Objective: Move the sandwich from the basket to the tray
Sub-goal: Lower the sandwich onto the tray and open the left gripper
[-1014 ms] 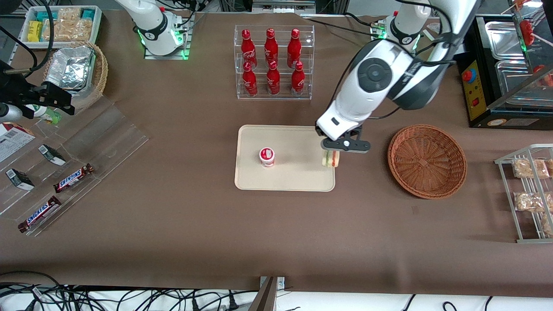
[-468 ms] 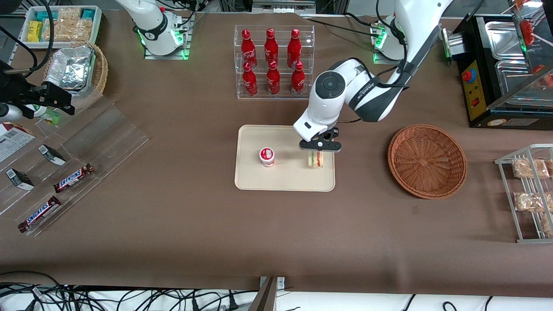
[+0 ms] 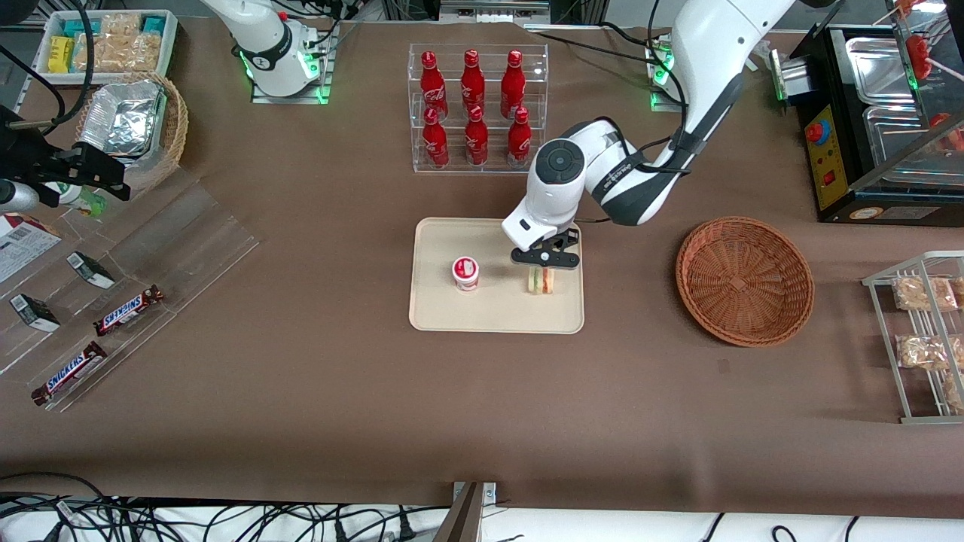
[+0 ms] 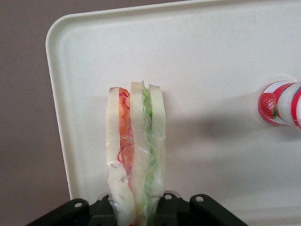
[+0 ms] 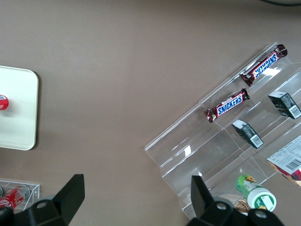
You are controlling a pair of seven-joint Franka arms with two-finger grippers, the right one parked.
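Sandwich [image 4: 135, 155], clear-wrapped wedge w/ white bread plus red & green layers, is pinched upright in your left gripper [image 3: 544, 269] over the tray [image 3: 497, 316], beside a small red-white cup [image 3: 465, 272]. Tray is smooth cream plastic, rounded corners, low rim. Basket [image 3: 744, 280], round reddish-brown wicker, sits toward working arm's end.

Robotics lab staged as a mock snack shop. Two robot arms bolted to bases lit green [image 3: 285, 69] on a tabletop [image 3: 301, 391] under brown cloth, loose cables [image 3: 151, 519] along its near edge. Shop props: clear rack of red cola bottles [image 3: 474, 105], Snickers bars [image 3: 128, 310] on an acrylic stand, wire rack of snack packets [image 3: 922, 331], black food warmer with steel pans [image 3: 881, 113].
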